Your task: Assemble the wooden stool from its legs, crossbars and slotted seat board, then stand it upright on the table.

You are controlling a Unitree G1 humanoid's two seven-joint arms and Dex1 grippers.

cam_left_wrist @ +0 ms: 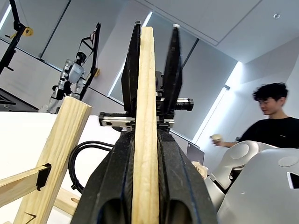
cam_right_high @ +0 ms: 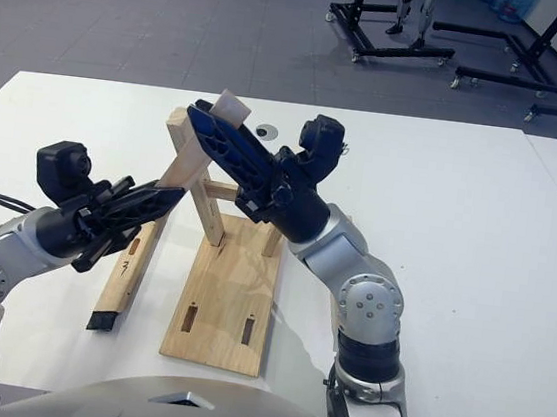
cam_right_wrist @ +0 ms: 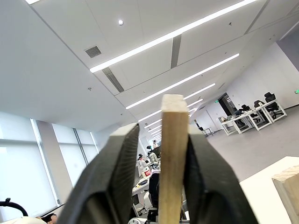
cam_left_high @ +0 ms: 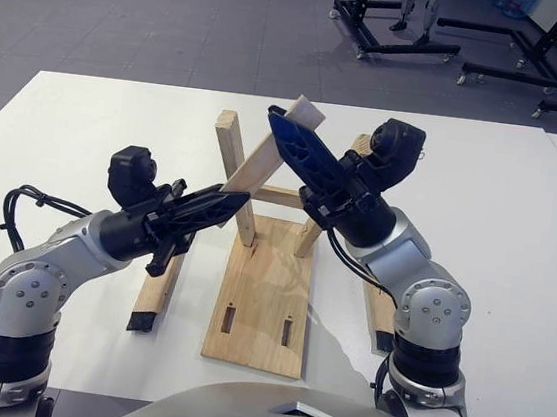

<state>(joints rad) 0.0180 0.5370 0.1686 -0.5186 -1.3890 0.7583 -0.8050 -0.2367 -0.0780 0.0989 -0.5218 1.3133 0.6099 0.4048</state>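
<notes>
Twisting is looming: left gripper (cam_left_high: 231,201) and right gripper (cam_left_high: 286,121) are both clamping the tilted leg (cam_left_high: 260,162), and uneven pulls are risking toppling the upright leg (cam_left_high: 230,138).

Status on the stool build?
Left pincer and right pincer shut on one tilted leg. Board flat on table, two-leg frame standing on it. Frame close behind the leg.

Black wheeled frames (cam_left_high: 412,50) stand on the grey tiled floor (cam_left_high: 180,16) at the far right. Long ceiling light strips (cam_right_wrist: 173,35) run overhead, above distant office desks (cam_right_wrist: 243,122).
</notes>
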